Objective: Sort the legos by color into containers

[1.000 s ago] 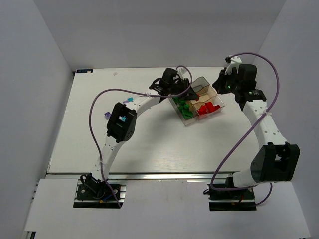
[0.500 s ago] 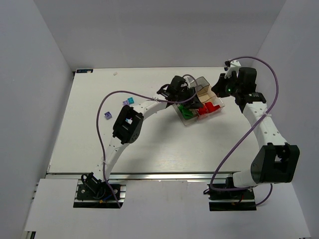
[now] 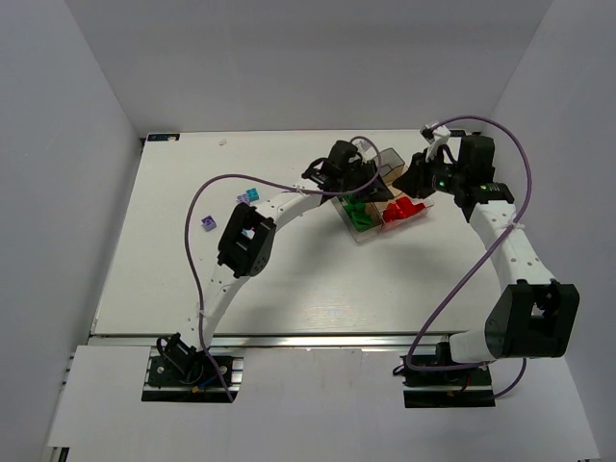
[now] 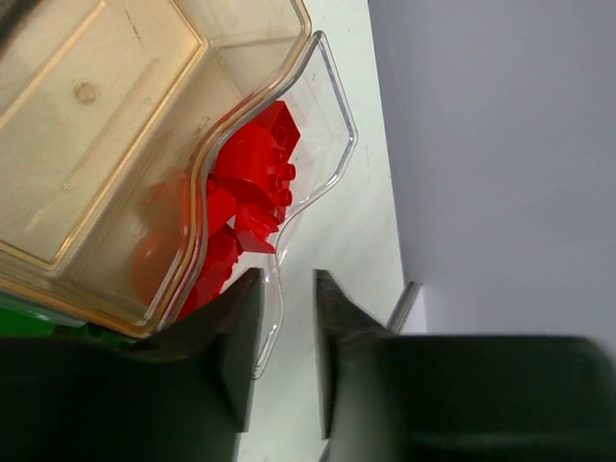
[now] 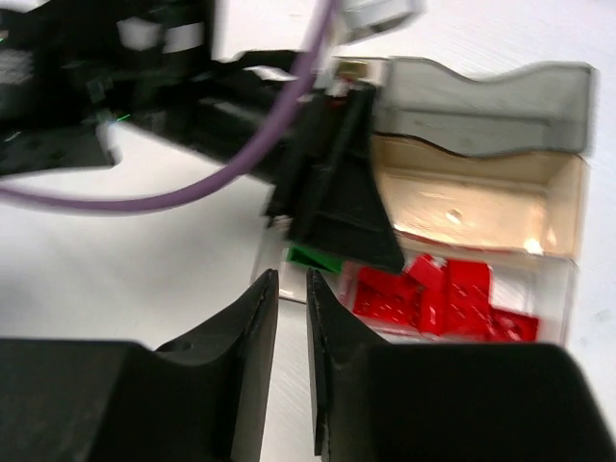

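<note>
Tray (image 4: 106,115) now has right hand (image 5: 291,284) nearer, jaws newly parted; left hand (image 4: 287,289) also slightly open.

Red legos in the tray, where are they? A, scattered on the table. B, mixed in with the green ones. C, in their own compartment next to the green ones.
C: the red legos fill a compartment of the tray by themselves, beside the green legos.

Pale white table (image 3: 289,279) (faintly wood-grained), plain grey walls (image 3: 289,58) on three sides.
</note>
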Available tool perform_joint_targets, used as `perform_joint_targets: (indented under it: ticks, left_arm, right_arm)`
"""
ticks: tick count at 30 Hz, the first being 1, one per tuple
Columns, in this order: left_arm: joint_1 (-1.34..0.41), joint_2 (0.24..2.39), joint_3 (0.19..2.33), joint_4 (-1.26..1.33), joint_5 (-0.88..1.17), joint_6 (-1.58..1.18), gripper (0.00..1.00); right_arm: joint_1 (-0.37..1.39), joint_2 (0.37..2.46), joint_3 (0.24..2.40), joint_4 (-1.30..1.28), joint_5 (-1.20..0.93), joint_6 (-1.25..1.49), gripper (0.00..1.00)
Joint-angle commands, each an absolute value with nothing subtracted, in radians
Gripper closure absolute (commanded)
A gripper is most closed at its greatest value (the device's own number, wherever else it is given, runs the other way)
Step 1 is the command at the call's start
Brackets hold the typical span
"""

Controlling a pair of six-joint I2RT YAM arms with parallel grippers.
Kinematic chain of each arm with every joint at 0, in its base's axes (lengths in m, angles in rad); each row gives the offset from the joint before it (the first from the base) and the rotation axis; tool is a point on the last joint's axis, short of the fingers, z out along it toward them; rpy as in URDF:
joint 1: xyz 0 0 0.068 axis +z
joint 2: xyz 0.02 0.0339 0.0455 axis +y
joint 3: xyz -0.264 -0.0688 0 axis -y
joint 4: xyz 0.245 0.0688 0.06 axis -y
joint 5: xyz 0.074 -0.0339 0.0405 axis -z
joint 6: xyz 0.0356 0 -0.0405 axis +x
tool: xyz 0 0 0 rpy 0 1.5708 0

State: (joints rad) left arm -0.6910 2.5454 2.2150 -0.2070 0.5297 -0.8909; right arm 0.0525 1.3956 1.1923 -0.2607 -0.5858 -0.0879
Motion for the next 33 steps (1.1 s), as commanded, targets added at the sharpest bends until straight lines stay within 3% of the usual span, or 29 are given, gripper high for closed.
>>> perform_joint_targets:
  ticks: [1, 5, 7, 10, 12, 13, 17, 19, 22, 25, 28, 29, 33]
  left_arm:
    - [-0.661, 2.415, 2.223, -0.181, 0.491, -0.877, 0.65]
    - [-0.586, 2.190, 1.962, -0.163, 0.430, -0.827, 0.86]
    - [-0.543, 2.009, 1.831, -0.166, 0.404, -0.799, 0.96]
    - [-0.451, 1.743, 1.573, -0.221, 0.293, -0.756, 0.97]
    - [-0.394, 1.555, 1.406, -0.308, 0.169, -0.717, 0.88]
    - [-0.382, 1.493, 1.355, -0.337, 0.122, -0.706, 0.69]
    - [-0.350, 1.202, 1.103, -0.454, -0.069, -0.699, 0.24]
    - [-0.350, 1.050, 0.984, -0.494, -0.126, -0.719, 0.21]
    - [-0.350, 0.922, 0.886, -0.604, -0.190, -0.787, 0.20]
    - [-0.350, 0.780, 0.841, -0.730, -0.257, -0.860, 0.20]
    - [-0.350, 0.654, 0.825, -0.854, -0.320, -0.939, 0.19]
    - [-0.350, 0.600, 0.825, -0.902, -0.331, -0.965, 0.19]
    - [-0.350, 0.511, 0.841, -1.009, -0.377, -1.002, 0.20]
  right_arm:
    - [0.054, 1.358, 1.209, -0.287, -0.843, -0.225, 0.75]
    - [0.072, 1.368, 1.227, -0.337, -1.078, -0.347, 0.77]
    - [0.115, 1.385, 1.238, -0.342, -1.072, -0.362, 0.82]
    - [0.185, 1.417, 1.278, -0.367, -0.991, -0.388, 0.83]
    - [0.247, 1.451, 1.295, -0.356, -0.927, -0.371, 0.84]
    - [0.296, 1.465, 1.298, -0.351, -0.841, -0.364, 0.84]
    - [0.500, 1.623, 1.376, -0.373, -0.544, -0.310, 0.88]
    - [0.546, 1.763, 1.499, -0.432, -0.462, -0.281, 0.86]
    - [0.658, 1.940, 1.675, -0.462, -0.391, -0.189, 0.80]
    - [0.716, 2.071, 1.808, -0.440, -0.345, -0.091, 0.61]
    - [0.764, 2.189, 1.938, -0.422, -0.311, -0.008, 0.30]
    - [0.770, 2.242, 1.971, -0.416, -0.305, 0.052, 0.11]
    - [0.825, 2.330, 2.046, -0.344, -0.305, 0.127, 0.11]
